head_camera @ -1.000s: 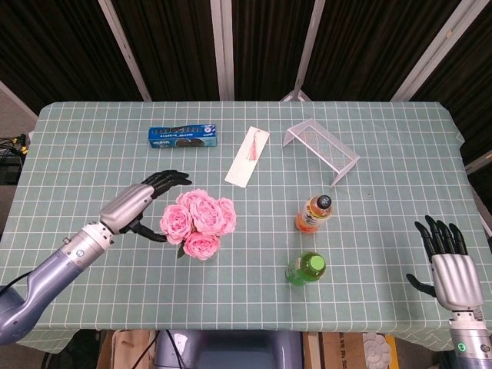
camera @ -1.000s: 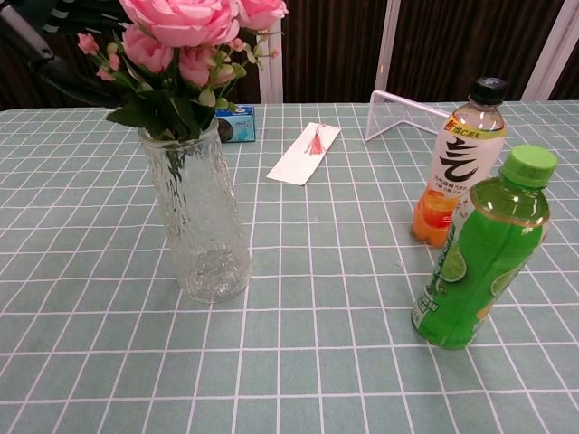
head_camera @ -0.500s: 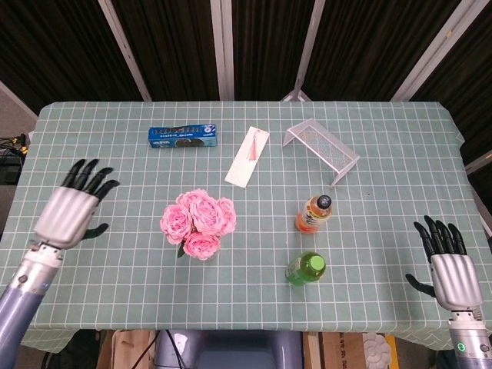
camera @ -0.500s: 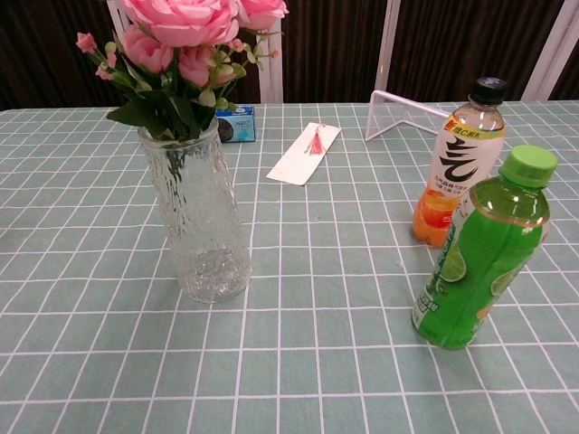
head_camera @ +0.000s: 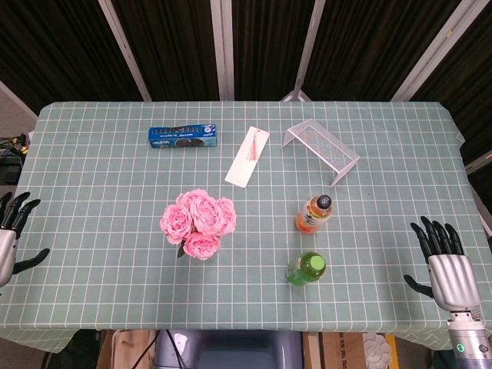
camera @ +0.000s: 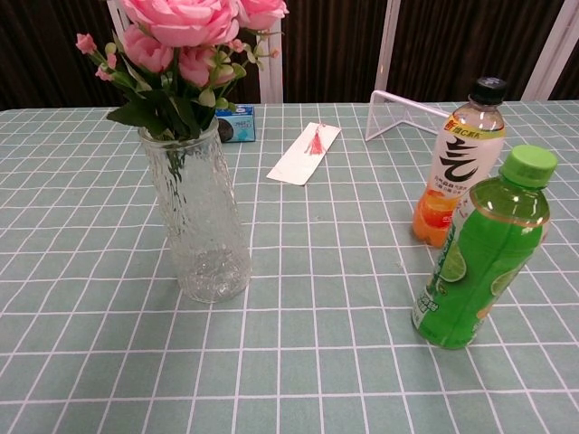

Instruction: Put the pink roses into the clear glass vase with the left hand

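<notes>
The pink roses (head_camera: pixel 198 221) stand upright in the clear glass vase (camera: pixel 197 221), blooms (camera: pixel 185 36) above its rim and stems inside the glass. From above, the blooms hide the vase. My left hand (head_camera: pixel 9 234) is at the far left edge of the table, well away from the vase, fingers spread and holding nothing. At the right front edge my right hand (head_camera: pixel 443 261) is also open and empty. Neither hand appears in the chest view.
A green bottle (head_camera: pixel 307 268) and an orange drink bottle (head_camera: pixel 314 211) stand right of the vase. Farther back lie a blue snack box (head_camera: pixel 182 136), a white bookmark with a tassel (head_camera: pixel 247 157) and a clear acrylic stand (head_camera: pixel 322 148).
My left hand has let go beside the roses and pulled back leftward to the table's edge. The roses and vase stay put. The right hand has barely shifted.
</notes>
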Tool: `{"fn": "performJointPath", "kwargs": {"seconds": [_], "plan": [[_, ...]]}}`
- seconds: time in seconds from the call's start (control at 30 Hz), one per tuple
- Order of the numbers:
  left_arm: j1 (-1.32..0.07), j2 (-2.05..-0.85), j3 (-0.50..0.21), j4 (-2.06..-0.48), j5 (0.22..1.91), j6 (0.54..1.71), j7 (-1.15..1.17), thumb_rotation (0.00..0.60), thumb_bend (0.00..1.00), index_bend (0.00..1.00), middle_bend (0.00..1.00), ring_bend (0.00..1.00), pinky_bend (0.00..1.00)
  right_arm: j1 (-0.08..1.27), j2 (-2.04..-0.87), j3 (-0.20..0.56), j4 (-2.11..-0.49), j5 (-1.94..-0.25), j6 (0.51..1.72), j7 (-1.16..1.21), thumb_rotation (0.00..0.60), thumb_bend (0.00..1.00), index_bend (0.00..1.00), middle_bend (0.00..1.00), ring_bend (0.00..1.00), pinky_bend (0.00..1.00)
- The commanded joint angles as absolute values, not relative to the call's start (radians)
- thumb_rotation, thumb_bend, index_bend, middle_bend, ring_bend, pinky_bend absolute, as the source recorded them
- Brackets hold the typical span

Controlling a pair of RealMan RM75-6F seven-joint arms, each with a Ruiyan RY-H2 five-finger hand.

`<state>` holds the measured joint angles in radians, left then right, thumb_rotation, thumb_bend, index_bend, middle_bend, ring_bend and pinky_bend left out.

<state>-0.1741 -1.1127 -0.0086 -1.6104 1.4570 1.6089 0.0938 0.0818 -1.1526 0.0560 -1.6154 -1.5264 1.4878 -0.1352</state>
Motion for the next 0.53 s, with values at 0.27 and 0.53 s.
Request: {"fn": "performJointPath", "kwargs": {"seconds": [0.27,0.53], "plan": [[-0.129,-1.142,-0.014,-1.548,1.492,1.643,0.024,0.6,0.18,0.15,0.05,0.0,0.03,0.083,-1.144,0.055,-1.618,-1.533,1.488,-0.128,0.6,0.16,0.1,0.04,0.01,0.0],[-0.127,-1.132,-0.021,-1.557,1.49,1.614,0.027,0.6,0.18,0.15,0.05,0.0,0.03,0.084,-1.146,0.052,-1.626,-1.535,1.487,-0.144,0.6,0.15,0.1,0.04,0.01,0.0]]}}
